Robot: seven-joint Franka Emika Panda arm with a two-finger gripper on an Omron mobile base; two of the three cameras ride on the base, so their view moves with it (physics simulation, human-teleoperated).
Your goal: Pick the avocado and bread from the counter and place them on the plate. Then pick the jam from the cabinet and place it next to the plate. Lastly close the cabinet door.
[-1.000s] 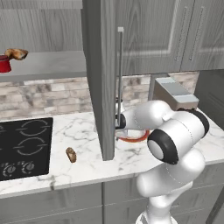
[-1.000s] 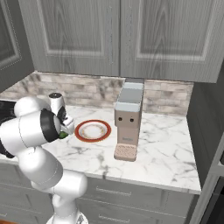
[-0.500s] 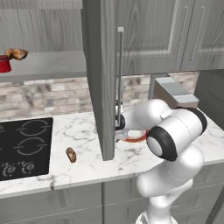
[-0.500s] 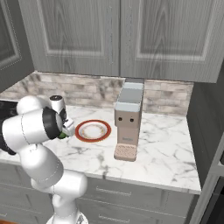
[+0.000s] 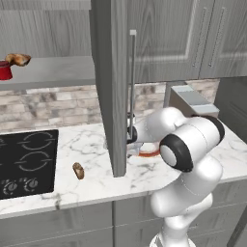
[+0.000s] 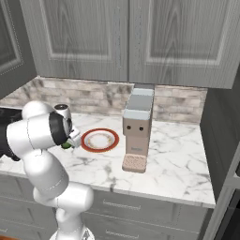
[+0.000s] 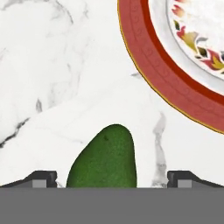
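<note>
We see the tool (image 7: 112, 177) low over the desk (image 7: 57, 87), its fingers spread wide with the avocado (image 7: 105, 159) lying between them, not gripped. Just beyond it the plate (image 7: 175, 94) sits bare-rimmed on the marble. Farther off, the bread (image 5: 78, 170) lies near the cooktop (image 5: 26, 161). The cabinet door (image 5: 112, 82) stands open, and the jam (image 5: 5, 70) rests on the cabinet (image 5: 53, 72) shelf.

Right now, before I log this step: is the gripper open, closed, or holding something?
Gripper: open, holding nothing; the avocado lies on the counter between its fingers.
</note>
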